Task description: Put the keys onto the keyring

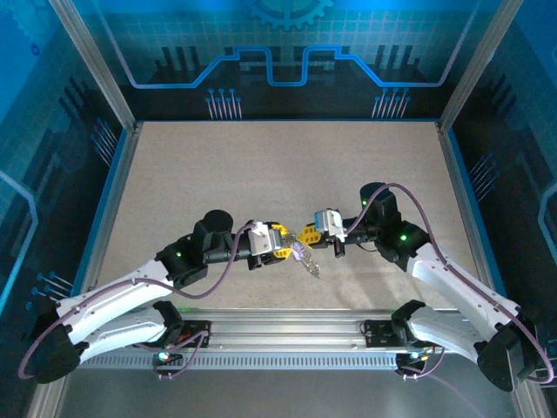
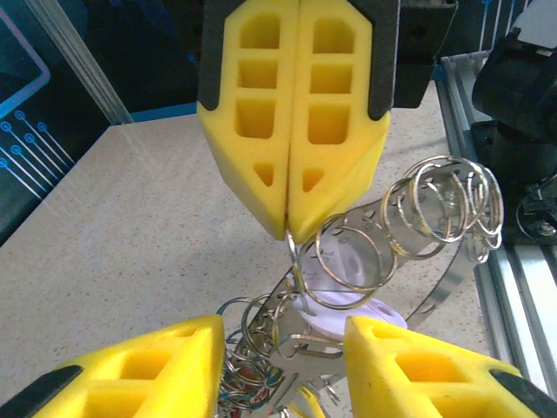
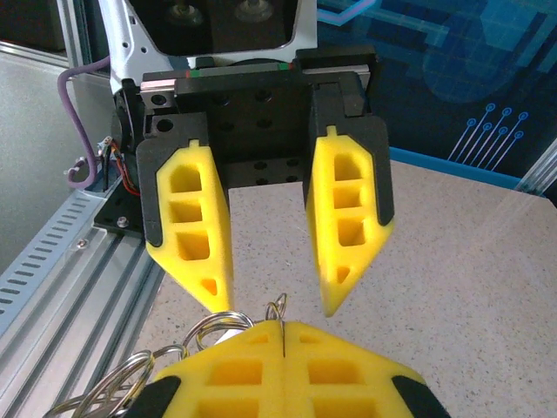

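The keys hang as a tangled bunch (image 1: 306,259) with many small split rings and a flat metal band. A pale lilac key head (image 2: 348,300) shows in its middle, and a reddish one (image 2: 228,383) lies low among the rings. My right gripper (image 1: 308,233) (image 3: 283,326) (image 2: 289,233) is shut on the keyring (image 2: 294,261), a thin metal loop seen edge-on, and the bunch dangles below it. My left gripper (image 1: 280,240) (image 2: 283,335) (image 3: 274,306) faces it, open. Its fingers (image 2: 139,366) straddle the lower rings without pressing on them.
The bunch hangs well above the middle of the speckled tabletop (image 1: 278,174). The two arms meet tip to tip over the table's centre. Blue walls and frame posts (image 1: 96,70) bound the sides and back.
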### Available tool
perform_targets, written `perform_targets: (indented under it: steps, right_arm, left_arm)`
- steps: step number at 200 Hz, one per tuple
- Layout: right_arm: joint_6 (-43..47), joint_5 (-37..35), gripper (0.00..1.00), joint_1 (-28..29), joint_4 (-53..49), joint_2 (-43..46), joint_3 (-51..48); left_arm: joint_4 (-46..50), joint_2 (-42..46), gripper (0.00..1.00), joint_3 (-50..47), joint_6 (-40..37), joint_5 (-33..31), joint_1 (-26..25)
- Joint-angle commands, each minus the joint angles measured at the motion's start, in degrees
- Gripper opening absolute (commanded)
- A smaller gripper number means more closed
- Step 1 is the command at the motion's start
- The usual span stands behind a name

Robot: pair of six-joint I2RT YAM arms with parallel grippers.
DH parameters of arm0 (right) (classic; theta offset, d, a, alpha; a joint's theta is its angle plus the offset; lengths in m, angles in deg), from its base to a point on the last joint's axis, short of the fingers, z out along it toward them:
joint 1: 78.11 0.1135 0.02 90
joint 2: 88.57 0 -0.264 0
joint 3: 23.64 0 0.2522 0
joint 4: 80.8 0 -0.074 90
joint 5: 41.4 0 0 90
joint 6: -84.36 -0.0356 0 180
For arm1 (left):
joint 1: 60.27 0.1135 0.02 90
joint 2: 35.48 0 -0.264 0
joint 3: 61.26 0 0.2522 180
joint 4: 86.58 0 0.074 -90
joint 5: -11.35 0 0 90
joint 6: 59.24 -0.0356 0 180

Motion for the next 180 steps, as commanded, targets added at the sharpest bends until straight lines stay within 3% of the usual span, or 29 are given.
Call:
perform_targets:
  steps: [1, 88, 145, 180]
  right_arm:
    - [1.02, 1.12, 0.0, 0.9, 2.52, 0.32, -0.29]
    - [2.97, -1.1, 0.0, 2.2, 0.37, 0.41, -0.31]
    - [4.21, -2.22, 0.0, 2.79, -1.17, 0.42, -0.1]
    - [4.29, -2.52, 0.0, 2.93, -1.26, 0.32, -0.02]
  left_arm:
    - [-1.58, -0.77, 0.39, 1.93, 1.56, 3.52, 0.28]
    - [-4.42, -3.18, 0.24, 2.29, 3.13, 4.92, 0.26]
    - [-5.56, -3.31, 0.22, 2.27, 3.58, 4.54, 0.3]
    - [-4.61, -3.59, 0.13, 2.53, 3.15, 4.55, 0.24]
